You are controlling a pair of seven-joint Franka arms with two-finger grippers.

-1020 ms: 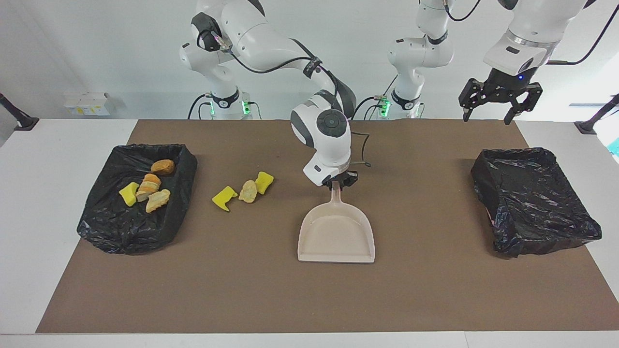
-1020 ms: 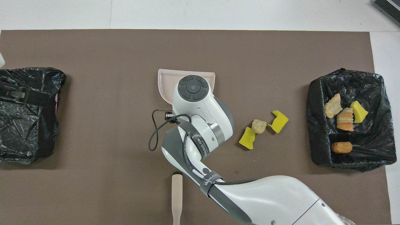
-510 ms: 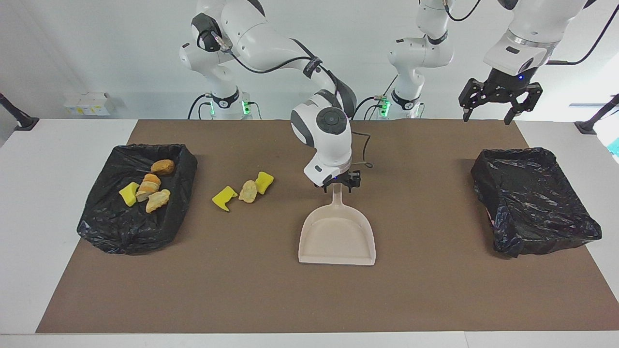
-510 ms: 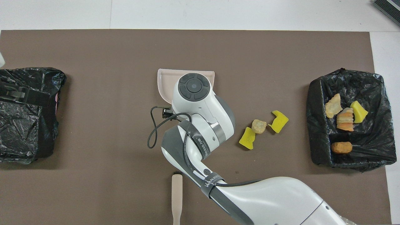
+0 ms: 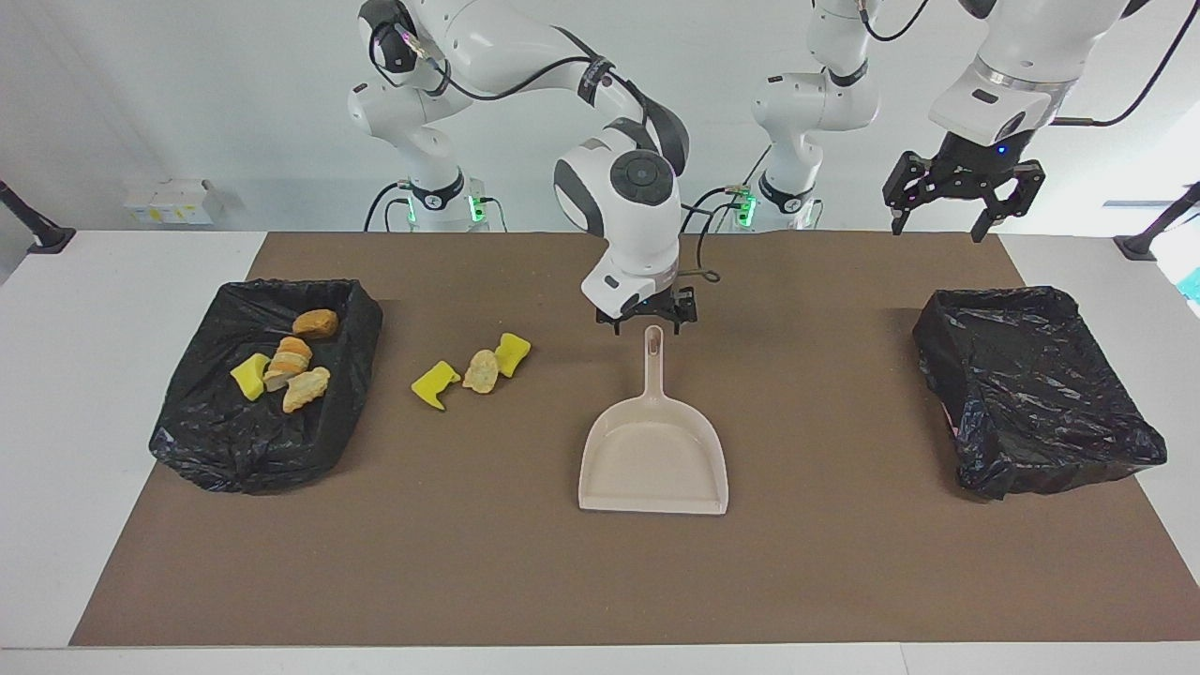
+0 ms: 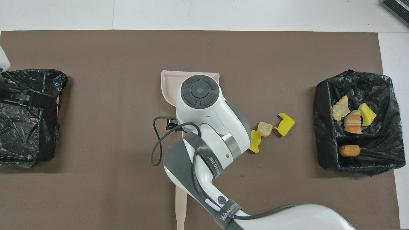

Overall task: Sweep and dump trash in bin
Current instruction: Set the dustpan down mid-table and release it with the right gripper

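Brown mat on white table, pale wall w/ cables. R gripper spread wide, holding nothing, just over the handle tip of dustpan. Trash: 3 pcs on mat beside it, toward R arm's end; 4 more in black-lined bin past them. L gripper spread, empty, above second bin, waiting.
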